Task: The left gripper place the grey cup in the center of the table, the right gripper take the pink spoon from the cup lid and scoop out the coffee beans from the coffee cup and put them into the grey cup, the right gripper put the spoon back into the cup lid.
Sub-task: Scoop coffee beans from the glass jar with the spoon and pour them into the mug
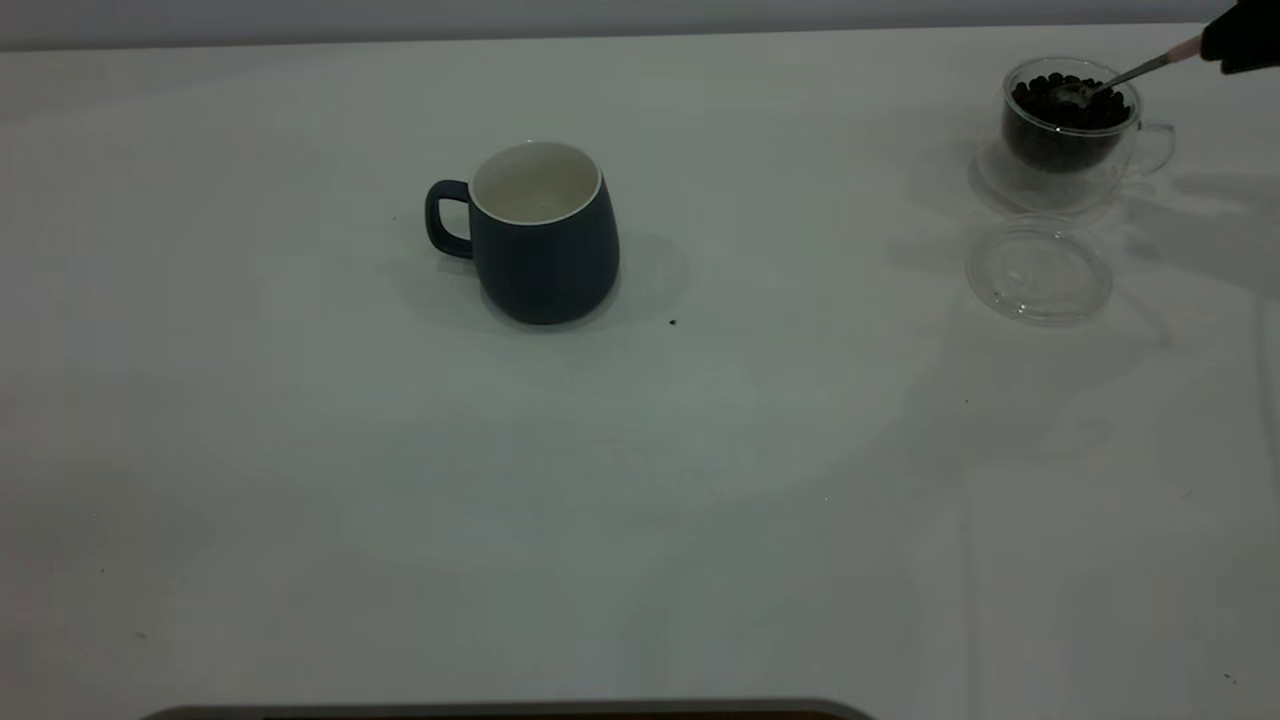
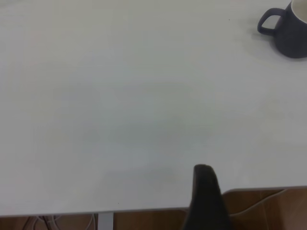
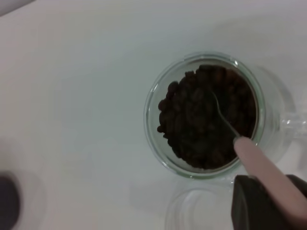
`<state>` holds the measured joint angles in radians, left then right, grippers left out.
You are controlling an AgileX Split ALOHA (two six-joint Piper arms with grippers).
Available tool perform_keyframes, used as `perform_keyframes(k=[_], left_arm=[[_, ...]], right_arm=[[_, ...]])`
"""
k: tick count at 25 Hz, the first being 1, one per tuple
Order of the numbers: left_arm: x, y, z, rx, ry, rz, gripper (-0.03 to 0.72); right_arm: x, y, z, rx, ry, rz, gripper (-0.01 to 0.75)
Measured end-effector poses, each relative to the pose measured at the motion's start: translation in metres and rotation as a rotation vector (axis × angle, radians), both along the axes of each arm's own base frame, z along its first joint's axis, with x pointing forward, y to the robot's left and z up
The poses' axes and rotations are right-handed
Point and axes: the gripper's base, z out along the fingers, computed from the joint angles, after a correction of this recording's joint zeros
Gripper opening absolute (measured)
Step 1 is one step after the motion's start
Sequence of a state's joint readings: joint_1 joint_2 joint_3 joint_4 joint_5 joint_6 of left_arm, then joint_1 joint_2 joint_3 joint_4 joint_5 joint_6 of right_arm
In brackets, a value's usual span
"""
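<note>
The grey cup (image 1: 545, 232) stands upright and empty near the table's middle, handle to the left; it also shows in the left wrist view (image 2: 288, 29). The coffee cup (image 1: 1070, 130) with coffee beans (image 1: 1070, 105) stands at the far right. My right gripper (image 1: 1240, 38) at the top right corner is shut on the pink spoon (image 1: 1130, 72), whose bowl rests in the beans. In the right wrist view the pink handle (image 3: 261, 165) leads from the gripper (image 3: 276, 199) into the beans (image 3: 206, 115). The cup lid (image 1: 1040, 272) lies empty in front of the coffee cup. One finger (image 2: 206, 199) of the left gripper shows, far from the grey cup.
The white table (image 1: 640, 500) has a few dark specks, one just right of the grey cup (image 1: 672, 322). A dark edge runs along the bottom of the exterior view (image 1: 500, 712). A wooden surface (image 2: 268, 208) shows beyond the table edge in the left wrist view.
</note>
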<state>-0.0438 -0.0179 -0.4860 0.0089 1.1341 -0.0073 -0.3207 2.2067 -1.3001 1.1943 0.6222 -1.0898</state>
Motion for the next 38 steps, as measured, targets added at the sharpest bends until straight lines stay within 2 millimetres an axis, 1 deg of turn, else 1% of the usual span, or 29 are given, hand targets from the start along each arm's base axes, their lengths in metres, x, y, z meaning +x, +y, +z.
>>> perform_keyframes(k=[3, 11, 16, 20, 26, 38], left_arm=[[0.0, 0.0, 0.0, 0.0, 0.0, 0.0, 0.588], [0.0, 0.0, 0.0, 0.0, 0.0, 0.0, 0.588], [0.0, 0.0, 0.0, 0.0, 0.0, 0.0, 0.588], [0.0, 0.0, 0.0, 0.0, 0.0, 0.0, 0.588], [0.0, 0.0, 0.0, 0.0, 0.0, 0.0, 0.588], [0.0, 0.0, 0.0, 0.0, 0.0, 0.0, 0.588]], right_arm=[[-0.002, -0.003, -0.005, 0.044, 0.014, -0.014, 0.115], [-0.011, -0.022, -0.02, 0.199, 0.043, -0.062, 0.115], [-0.013, -0.026, -0.03, 0.282, 0.047, -0.085, 0.115], [-0.013, -0.027, -0.028, 0.312, 0.036, -0.092, 0.115], [-0.015, -0.035, -0.027, 0.336, 0.032, -0.114, 0.115], [-0.02, -0.042, -0.024, 0.412, 0.055, -0.148, 0.115]])
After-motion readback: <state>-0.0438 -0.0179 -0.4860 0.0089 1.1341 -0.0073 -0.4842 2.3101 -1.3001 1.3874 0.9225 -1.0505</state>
